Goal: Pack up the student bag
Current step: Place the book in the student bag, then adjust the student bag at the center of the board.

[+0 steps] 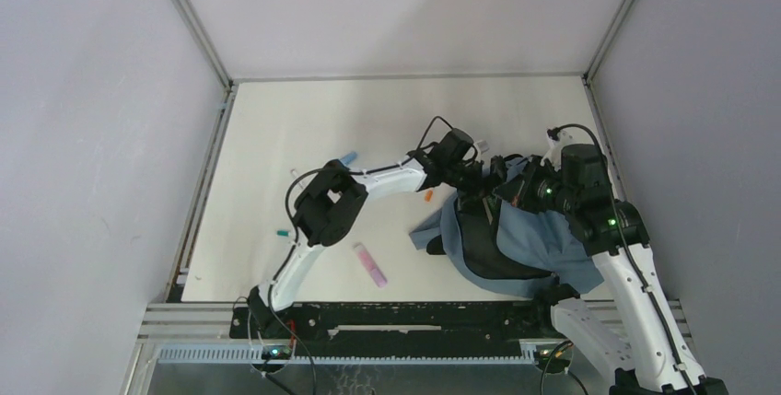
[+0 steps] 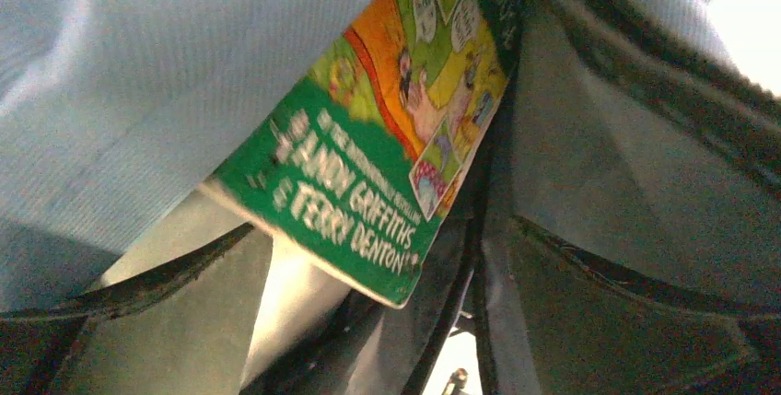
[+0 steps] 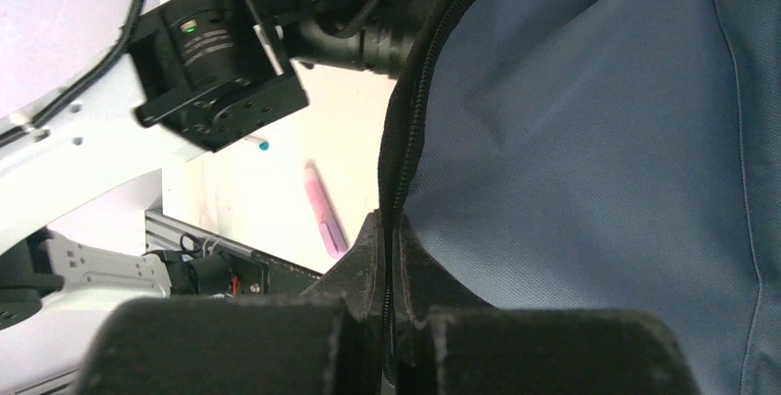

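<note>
Dusty-blue fabric, soft and slumped: the bag (image 1: 543,234) lies on the table (image 1: 368,110), with its mouth gaping on a black lining. The right gripper (image 3: 391,321) is at the bag's rim. Its jaws are pinched fully together on the black zip (image 3: 405,137) edge, lifting that lip so the mouth stands open.

The left gripper (image 1: 474,183) is at the mouth from the other side, nose down into it. Its fingers show in its wrist view; the jaws stand wide open and hold nothing. Its wrist camera looks straight at a book (image 2: 368,156) with a green, cartoon-printed cover. The book is tilted inside the bag, blue cloth over one side of it and dark lining on the other.

Away from the bag on its left lies a pink pen (image 1: 370,264), with a few smaller pens beyond it.

The bag looks light and wholly limp — it will fold wherever it is not held, and a loose flap could drop across the opening. The zip rim is the firmest line on it and probably the best place to grip; the plain cloth would only bunch and slide. The mouth probably needs to stay propped from one side while things go in from the other.
</note>
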